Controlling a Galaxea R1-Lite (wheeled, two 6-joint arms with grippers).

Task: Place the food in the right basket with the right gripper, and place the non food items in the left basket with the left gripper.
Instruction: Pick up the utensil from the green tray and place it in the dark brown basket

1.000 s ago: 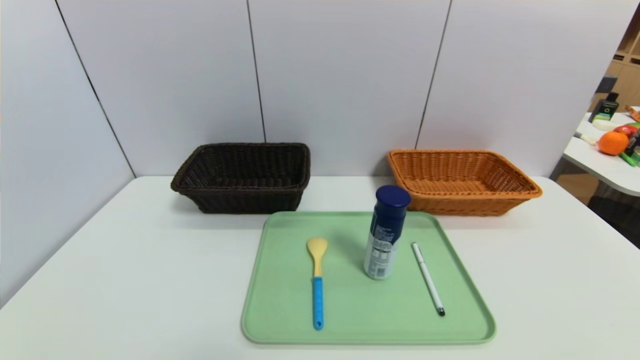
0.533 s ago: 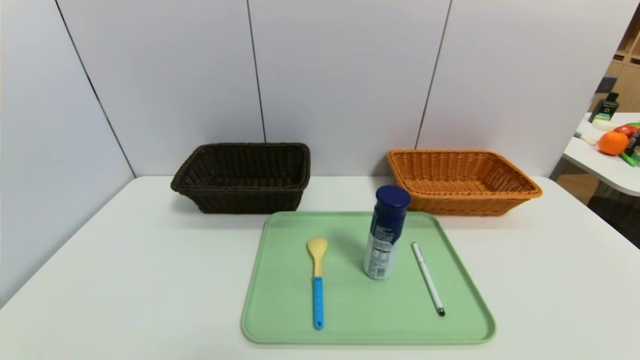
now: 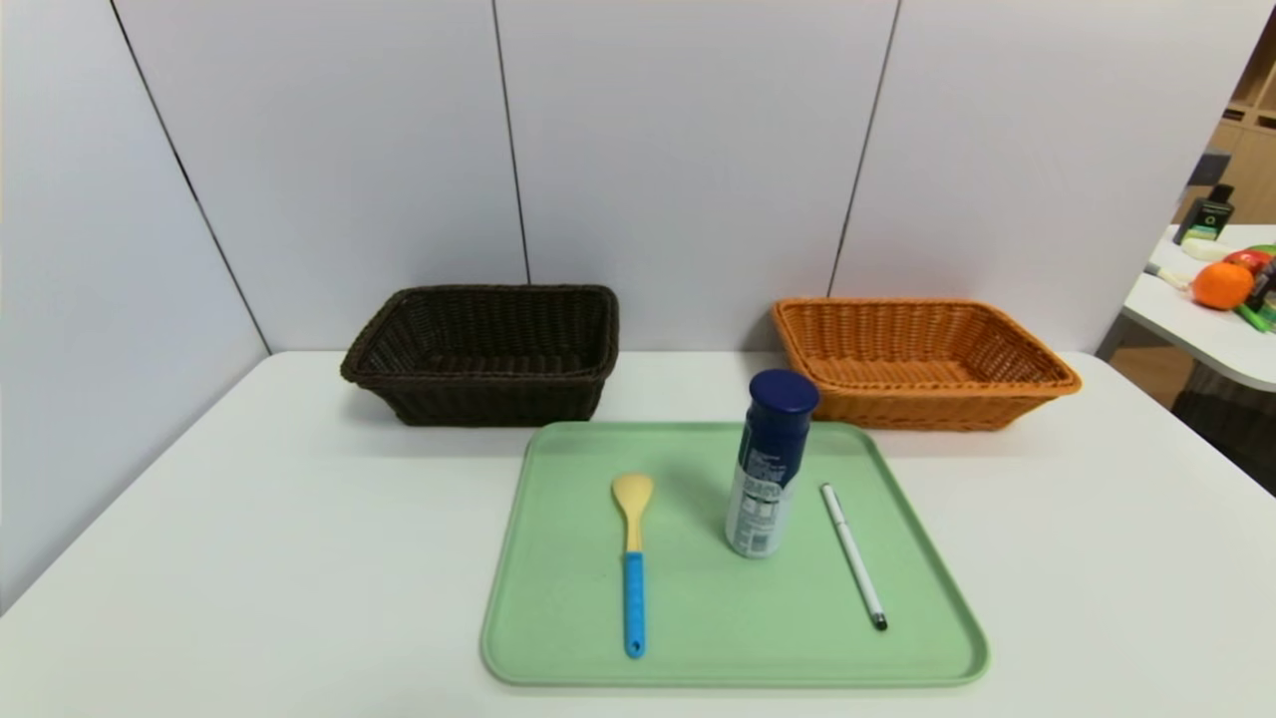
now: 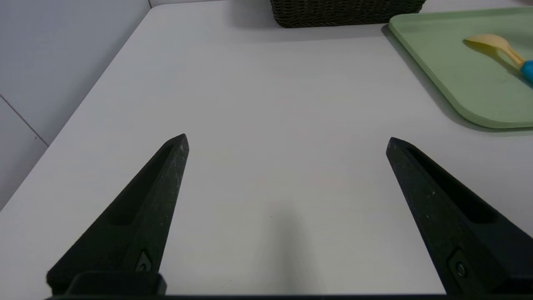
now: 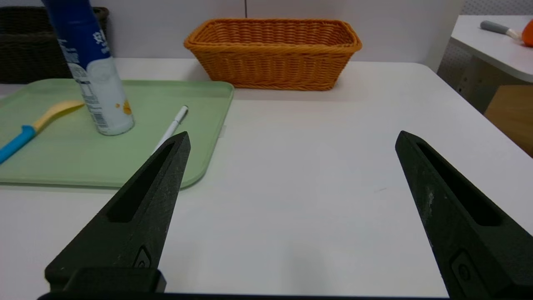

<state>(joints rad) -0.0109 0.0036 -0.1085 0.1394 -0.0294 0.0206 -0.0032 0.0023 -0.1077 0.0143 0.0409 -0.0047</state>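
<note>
Two empty-handed grippers, left (image 4: 287, 139) and right (image 5: 293, 133), stand wide open above the bench (image 3: 299, 558). Beyond them, the green tray (image 3: 688, 638) holds the canister (image 3: 768, 464), spoon (image 3: 634, 568) and pen (image 3: 853, 556); both baskets, dark brown (image 3: 488, 399) and orange (image 3: 917, 407), are empty.

1. White table (image 3: 299, 558): supported 2 baskets and 1 tray.
2. Dark brown basket (image 3: 488, 399) stood at the rear left.
3. Orange basket (image 3: 927, 409) stood at the rear right.
4. Green tray (image 3: 698, 628) lay flat, nearer the front.

Open end effector (image 4: 287, 141) above white table (image 4: 283, 96); beyond it, dark basket (image 4: 345, 12), green tray (image 4: 479, 91), spoon (image 4: 491, 41)
</note>
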